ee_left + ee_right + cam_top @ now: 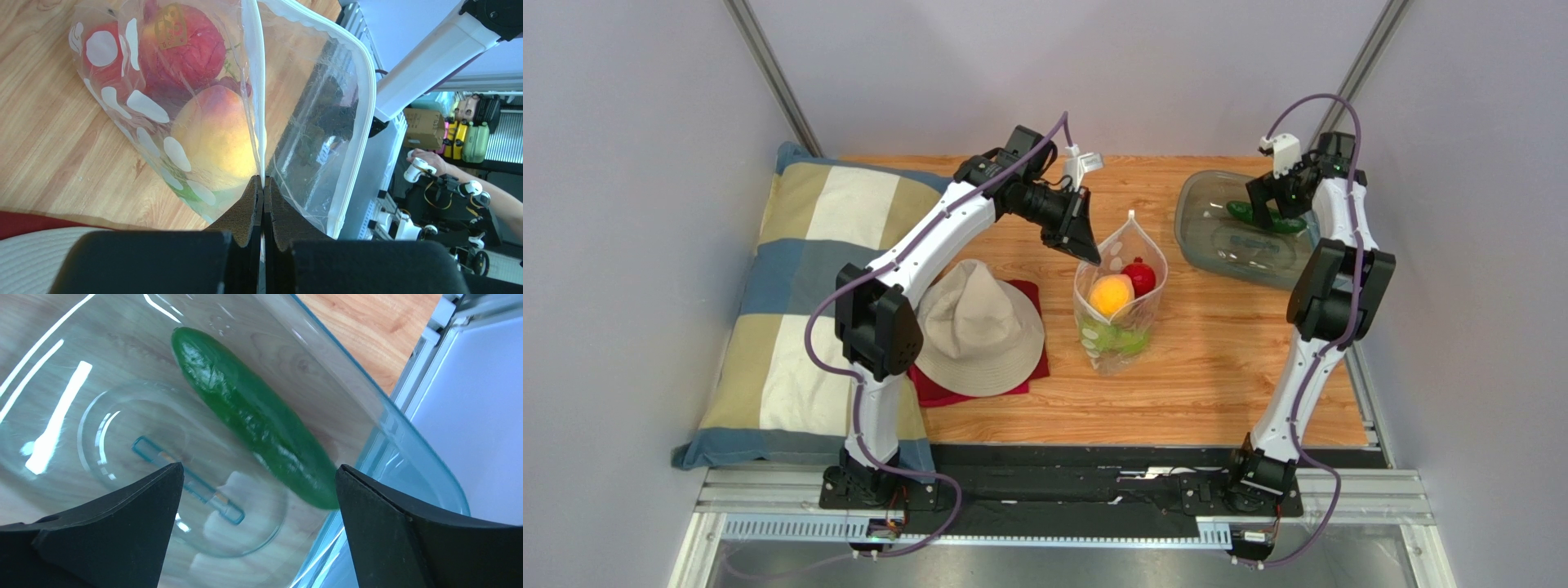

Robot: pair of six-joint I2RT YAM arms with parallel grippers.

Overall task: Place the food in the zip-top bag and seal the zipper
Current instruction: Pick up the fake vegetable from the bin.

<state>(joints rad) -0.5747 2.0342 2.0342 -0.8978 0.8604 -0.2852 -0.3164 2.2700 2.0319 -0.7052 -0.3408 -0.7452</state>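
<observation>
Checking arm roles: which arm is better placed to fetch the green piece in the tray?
Right. The right gripper, open, hovers over the green piece in the tray; the left gripper pinches the bag.

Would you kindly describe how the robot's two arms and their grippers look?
The left arm and right arm match: slim white links, bulky black joints and black bases. A purple cable loops along each. The left gripper and right gripper have black wedge-shaped fingers, and a small white block sits by each wrist.
</observation>
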